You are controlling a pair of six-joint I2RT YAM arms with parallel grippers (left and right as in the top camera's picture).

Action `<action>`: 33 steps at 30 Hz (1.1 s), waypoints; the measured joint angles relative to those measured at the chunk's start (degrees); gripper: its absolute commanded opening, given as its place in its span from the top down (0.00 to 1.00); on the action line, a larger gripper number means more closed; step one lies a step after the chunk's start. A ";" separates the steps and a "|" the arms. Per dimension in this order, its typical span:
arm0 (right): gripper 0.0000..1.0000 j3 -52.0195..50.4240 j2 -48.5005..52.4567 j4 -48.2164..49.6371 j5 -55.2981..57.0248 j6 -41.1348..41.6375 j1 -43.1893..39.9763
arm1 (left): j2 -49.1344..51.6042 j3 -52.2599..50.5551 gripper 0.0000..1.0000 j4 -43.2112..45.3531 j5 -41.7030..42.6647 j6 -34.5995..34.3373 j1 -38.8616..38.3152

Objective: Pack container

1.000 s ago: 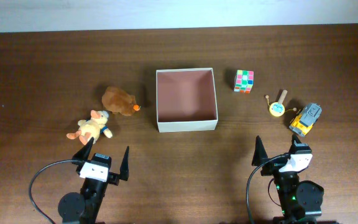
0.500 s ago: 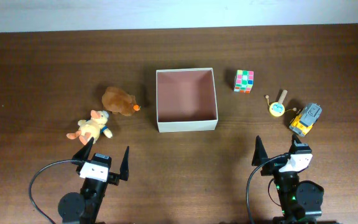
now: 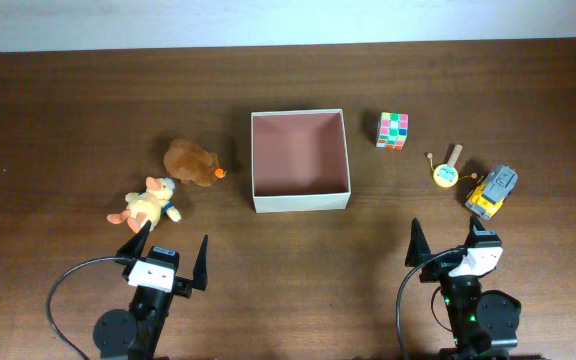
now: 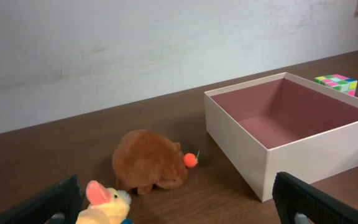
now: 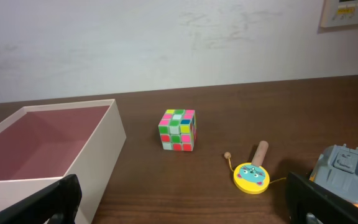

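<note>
The container is a square open box with white walls and a pinkish-brown inside, at the table's middle; nothing lies in it. It also shows in the left wrist view and the right wrist view. Left of it lie a brown plush toy and a yellow plush toy. Right of it lie a colour cube, a yellow hand drum and a grey-yellow toy truck. My left gripper and right gripper are open, near the front edge.
A white wall rises behind the table's far edge. Black cables loop beside both arm bases at the front.
</note>
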 measured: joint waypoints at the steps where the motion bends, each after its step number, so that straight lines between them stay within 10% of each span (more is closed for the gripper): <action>1: 0.01 0.00 0.00 0.00 -0.02 0.02 0.00 | 0.00 0.00 0.01 0.02 0.00 0.00 0.00; 33: 0.01 8.87 6.03 -5.55 -2.64 0.02 0.00 | 0.00 0.00 0.01 0.02 0.00 0.00 0.00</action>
